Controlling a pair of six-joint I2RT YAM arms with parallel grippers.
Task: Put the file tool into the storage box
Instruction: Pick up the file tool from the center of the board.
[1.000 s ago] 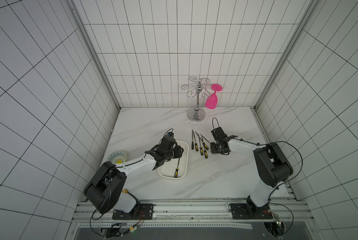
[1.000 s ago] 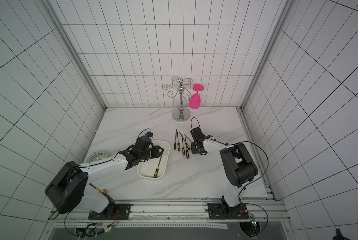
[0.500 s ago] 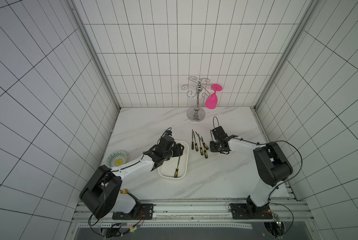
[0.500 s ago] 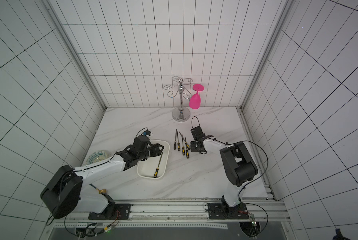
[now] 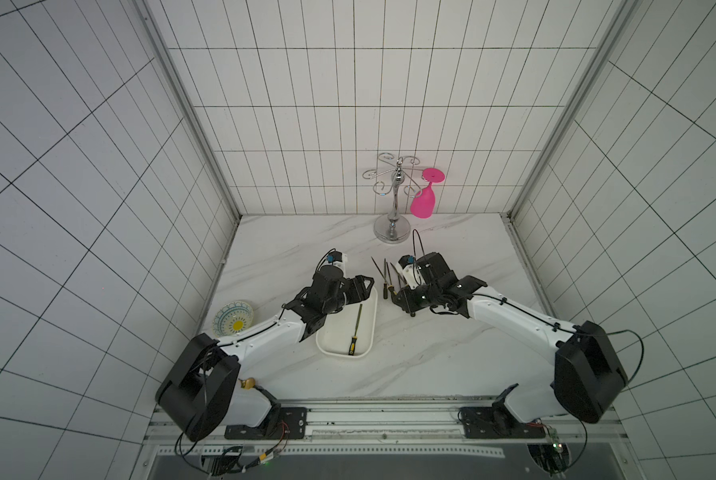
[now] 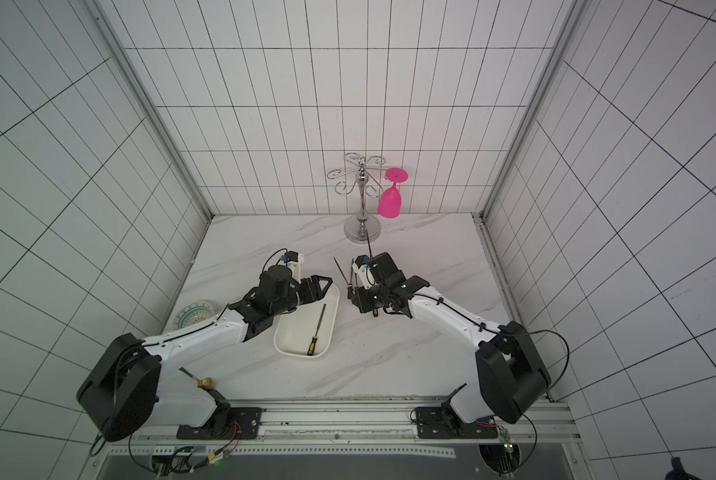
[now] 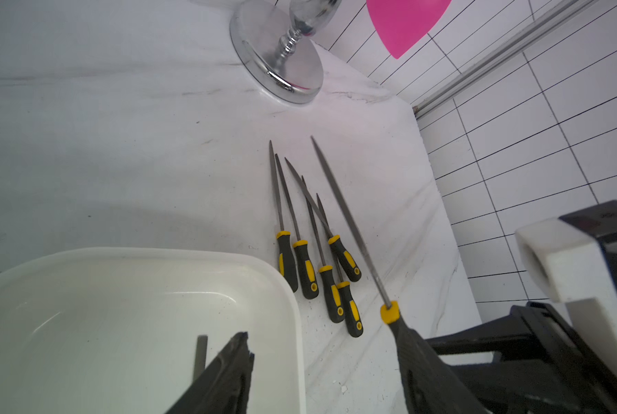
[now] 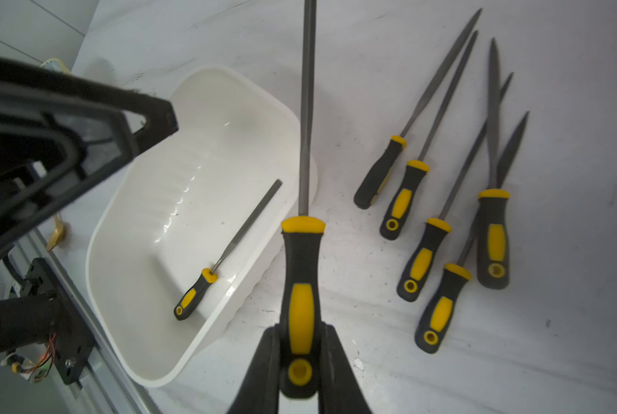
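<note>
Right gripper [image 8: 300, 331] jaws clamped on the file [image 8: 301, 265] handle, file off the surface just right of storage box [image 8: 138, 322]. Left gripper [image 6: 327, 288] jaws open, empty. Judged light, stiff, thin; rubbery handle grips best.

A yellow-handled file [image 6: 317, 329] flat inside the storage box [image 6: 294, 337]

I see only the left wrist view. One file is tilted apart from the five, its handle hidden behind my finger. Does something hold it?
Observer: Yes, the right gripper is shut on the handle of the tilted file.
Operator: In the box I see only a grey tip. Is it a whole file?
Observer: Yes, a whole file lies flat in the box, handle toward the rail.
Operator: Anything else on my side?
Observer: A small plate sits beside the left arm.
</note>
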